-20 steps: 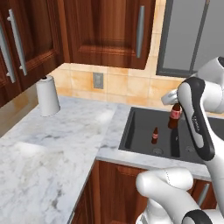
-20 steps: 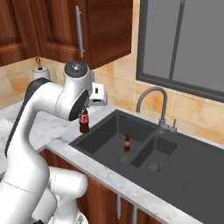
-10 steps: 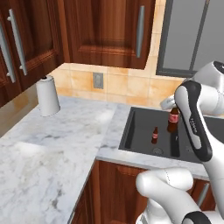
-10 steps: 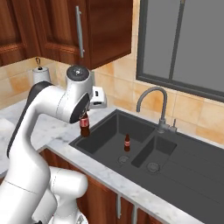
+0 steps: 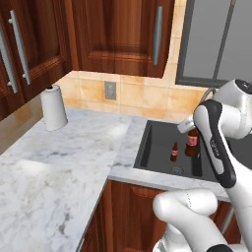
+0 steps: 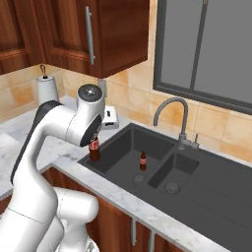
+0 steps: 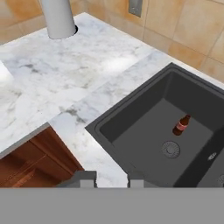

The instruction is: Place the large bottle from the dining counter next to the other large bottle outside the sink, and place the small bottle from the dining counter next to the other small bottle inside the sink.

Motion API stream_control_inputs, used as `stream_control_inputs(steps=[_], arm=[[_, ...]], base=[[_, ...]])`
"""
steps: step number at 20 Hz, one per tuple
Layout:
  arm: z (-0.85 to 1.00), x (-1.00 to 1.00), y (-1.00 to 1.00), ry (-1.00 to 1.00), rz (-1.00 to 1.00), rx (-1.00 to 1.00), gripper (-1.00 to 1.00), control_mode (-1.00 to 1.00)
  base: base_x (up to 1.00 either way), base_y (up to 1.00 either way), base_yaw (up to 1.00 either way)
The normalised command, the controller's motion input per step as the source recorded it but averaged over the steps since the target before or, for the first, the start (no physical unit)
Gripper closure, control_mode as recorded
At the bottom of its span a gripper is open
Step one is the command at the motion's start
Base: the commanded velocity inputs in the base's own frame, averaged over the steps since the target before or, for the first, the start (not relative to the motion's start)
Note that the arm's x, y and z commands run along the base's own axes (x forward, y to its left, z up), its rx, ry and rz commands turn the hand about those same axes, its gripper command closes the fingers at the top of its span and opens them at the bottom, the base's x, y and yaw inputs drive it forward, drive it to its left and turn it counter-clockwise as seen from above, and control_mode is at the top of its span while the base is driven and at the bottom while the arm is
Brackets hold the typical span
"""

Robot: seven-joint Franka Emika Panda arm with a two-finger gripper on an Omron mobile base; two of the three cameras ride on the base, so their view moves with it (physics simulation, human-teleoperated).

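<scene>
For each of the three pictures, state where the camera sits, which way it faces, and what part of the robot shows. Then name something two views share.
Left base view: behind the arm, left; faces the sink; arm at right carrying a brown bottle.
Right base view: behind, right; faces sink and tap; arm at left.
Hand view: on the hand, looking down into the sink; fingertips at the bottom.
Shared: the small bottle standing in the basin.

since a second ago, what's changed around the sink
The gripper, shut on the brown bottle, has carried it lower, down toward the sink basin. Nothing was taken hold of or let go. The other small bottle on the sink floor, the faucet and the paper towel roll stayed put.
</scene>
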Motion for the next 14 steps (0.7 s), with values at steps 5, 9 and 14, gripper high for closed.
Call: stream_control_inputs(steps=[5,9,14], arm=[[-0.41,0.17,0.07,0.0,0.07,-0.01,1.0,-1.0],[-0.22,0.35,0.17,0.0,0.07,-0.01,1.0,-1.0],[-0.14,0.44,0.08,0.0,0.06,0.0,1.0,-1.0]], base=[[0.0,0.0,0.0],[0.0,0.0,0.0],[0.0,0.0,0.0]])
